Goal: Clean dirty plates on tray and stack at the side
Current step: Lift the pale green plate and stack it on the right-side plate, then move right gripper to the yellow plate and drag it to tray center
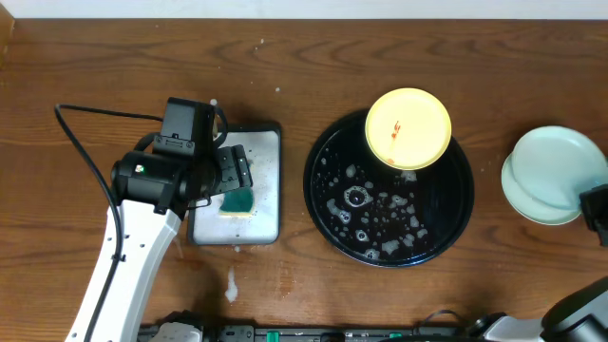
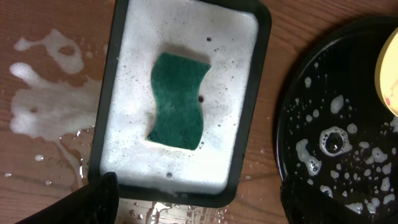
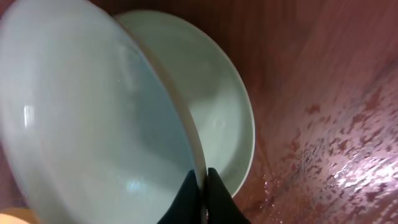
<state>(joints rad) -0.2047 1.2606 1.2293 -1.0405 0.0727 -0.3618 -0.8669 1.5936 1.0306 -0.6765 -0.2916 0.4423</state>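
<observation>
While the left gripper [image 1: 236,176] hangs over the white tray [image 1: 266,152] with its jaws wide apart, the green sponge [image 2: 178,101] lies in the soap below, likely next to be picked up. On the black tray [image 1: 446,209], the yellow plate [image 1: 408,128] has red smears. At the right side, the right gripper [image 3: 204,193] pinches the top mint plate [image 3: 93,124] by its rim over the other mint plate [image 3: 217,112], likely to stack them.

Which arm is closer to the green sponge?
Left. The left end effector hovers open high above the sponge in the soapy tray; the right end effector is far off to the right, shut on a mint green plate rim.
</observation>
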